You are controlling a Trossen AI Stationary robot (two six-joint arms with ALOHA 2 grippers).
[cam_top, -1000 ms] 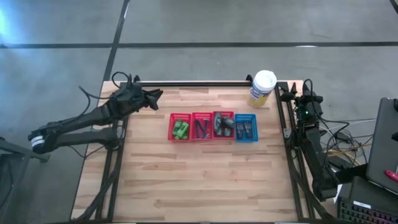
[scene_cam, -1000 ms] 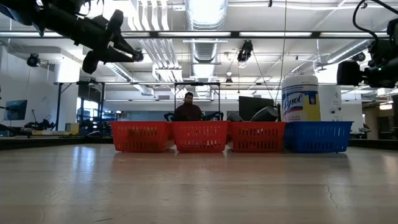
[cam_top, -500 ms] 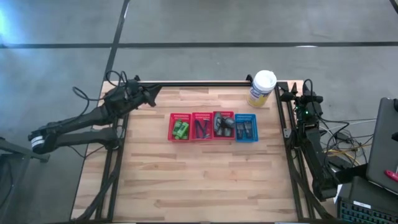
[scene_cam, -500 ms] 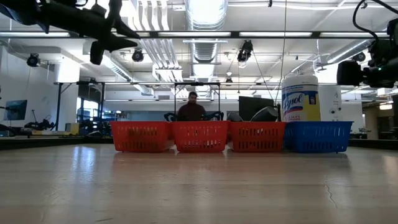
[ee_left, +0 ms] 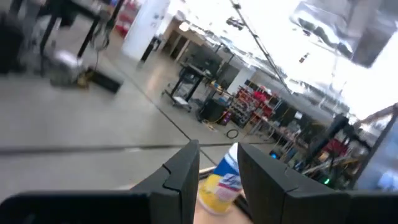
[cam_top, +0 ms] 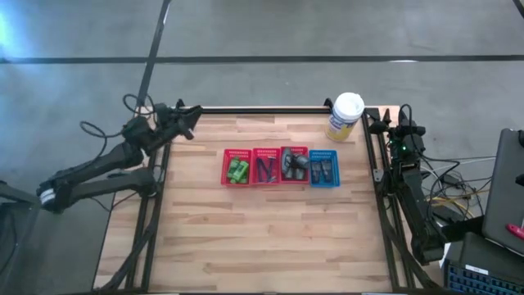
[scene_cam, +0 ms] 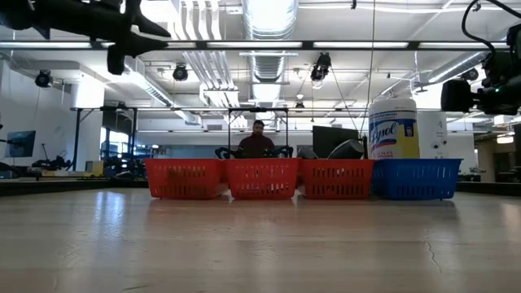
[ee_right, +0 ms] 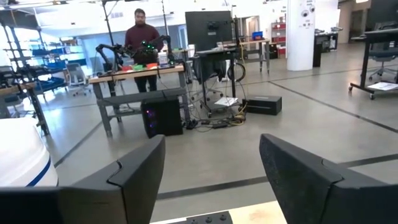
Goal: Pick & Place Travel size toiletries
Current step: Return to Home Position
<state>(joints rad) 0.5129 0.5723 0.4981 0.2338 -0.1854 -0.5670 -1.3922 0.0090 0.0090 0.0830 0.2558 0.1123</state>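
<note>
Four small mesh baskets stand in a row mid-table. The leftmost red basket (cam_top: pixel 237 167) holds bright green little bottles (cam_top: pixel 238 171). The second red one holds thin dark sticks (cam_top: pixel 265 169), the third dark grey tubes (cam_top: pixel 295 163), and the blue basket (cam_top: pixel 324 168) more dark items. My left gripper (cam_top: pixel 195 111) (ee_left: pixel 219 171) hovers open and empty above the table's far left corner, high in the low view (scene_cam: pixel 134 39). My right gripper (cam_top: pixel 382 120) (ee_right: pixel 211 171) waits wide open at the far right edge.
A tall yellow canister with a white lid (cam_top: pixel 345 116) (scene_cam: pixel 393 126) stands near the far right corner, behind the blue basket and close to my right gripper. A person (scene_cam: pixel 258 145) is at a bench beyond the table. Bare wood (cam_top: pixel 270 238) fills the near half.
My left gripper has drawn back from the baskets toward the table's far left corner, rising as it went. Its fingers held nothing throughout. The baskets and their contents have stayed where they were.
</note>
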